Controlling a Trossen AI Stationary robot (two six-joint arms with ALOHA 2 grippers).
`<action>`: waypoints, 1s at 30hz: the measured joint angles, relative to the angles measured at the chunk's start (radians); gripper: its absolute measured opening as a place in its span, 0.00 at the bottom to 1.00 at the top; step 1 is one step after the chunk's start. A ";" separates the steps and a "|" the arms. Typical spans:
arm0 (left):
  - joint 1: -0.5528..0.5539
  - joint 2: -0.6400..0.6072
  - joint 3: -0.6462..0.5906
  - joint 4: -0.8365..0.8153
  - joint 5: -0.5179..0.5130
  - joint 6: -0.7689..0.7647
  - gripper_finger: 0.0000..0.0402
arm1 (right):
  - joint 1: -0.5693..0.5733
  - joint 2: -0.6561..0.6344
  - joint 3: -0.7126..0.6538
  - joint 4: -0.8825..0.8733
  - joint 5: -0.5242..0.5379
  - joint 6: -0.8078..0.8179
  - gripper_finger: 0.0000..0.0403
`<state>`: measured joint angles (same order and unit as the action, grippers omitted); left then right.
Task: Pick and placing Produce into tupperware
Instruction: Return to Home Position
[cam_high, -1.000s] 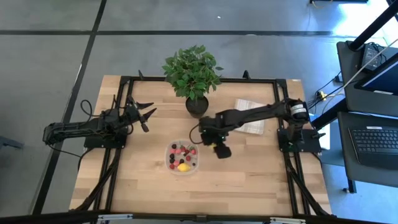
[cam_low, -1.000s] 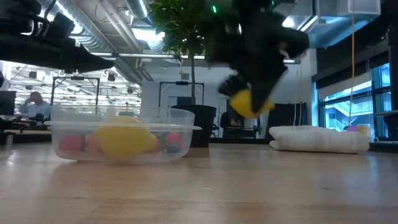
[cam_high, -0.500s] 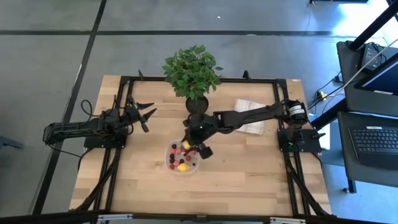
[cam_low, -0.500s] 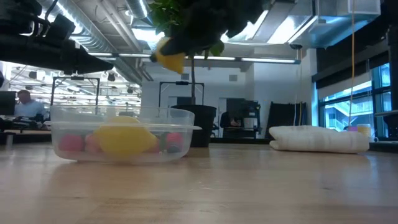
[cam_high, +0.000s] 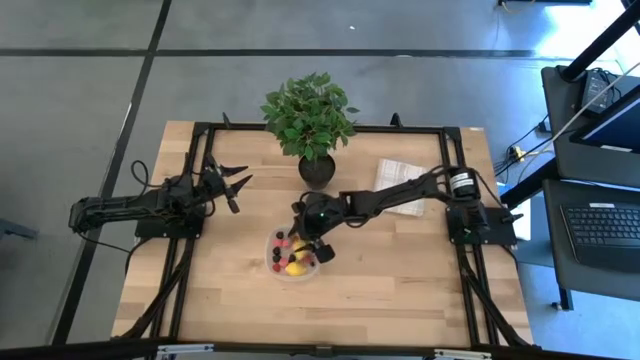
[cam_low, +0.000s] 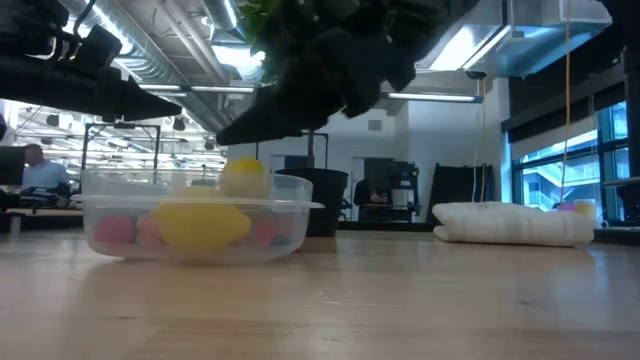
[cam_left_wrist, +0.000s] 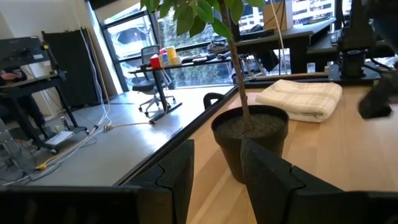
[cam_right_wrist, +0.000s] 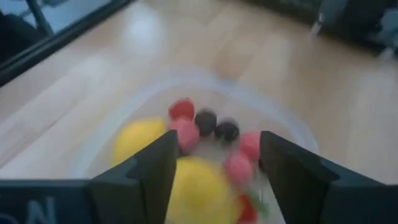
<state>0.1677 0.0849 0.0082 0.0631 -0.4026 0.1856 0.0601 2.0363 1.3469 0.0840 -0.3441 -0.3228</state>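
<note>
Right gripper (cam_high: 312, 248) hovers over the tupperware (cam_low: 130, 203), 6 o'clock from the potted plant (cam_high: 310, 115), fingers (cam_right_wrist: 134, 180) spread wide. A yellow lemon (cam_right_wrist: 199, 193) seems loose between them, above berries (cam_right_wrist: 186, 133). Left gripper (cam_high: 232, 183), parted and empty, waits at the table's (cam_high: 400, 290) 9 o'clock.

High view: bright, even light; daylight glare on floor (cam_high: 570, 35), upper right. Low view: backlit by ceiling strips (cam_low: 440, 97) and right-edge windows (cam_low: 560, 170); right hand (cam_low: 240, 132) silhouetted. Right wrist view: pale glare on counter (cam_right_wrist: 93, 81).

right hand (cam_high: 319, 249) shifted over the tupperware (cam_low: 300, 206), its yellow lemon (cam_low: 245, 176) now down at rim level
</note>
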 joint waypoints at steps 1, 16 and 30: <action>0.000 0.000 0.000 0.000 0.000 0.000 0.31 | 0.003 0.016 0.001 0.027 -0.001 0.000 0.56; 0.000 0.000 0.000 0.000 0.000 0.000 0.31 | 0.006 0.052 0.001 0.051 0.002 -0.016 0.32; 0.000 0.000 0.000 0.000 0.000 0.000 0.31 | -0.054 -0.304 -0.031 -0.295 0.002 0.053 0.30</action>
<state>0.1677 0.0849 0.0078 0.0635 -0.4030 0.1860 0.0063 1.7324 1.3157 -0.2111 -0.3420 -0.2701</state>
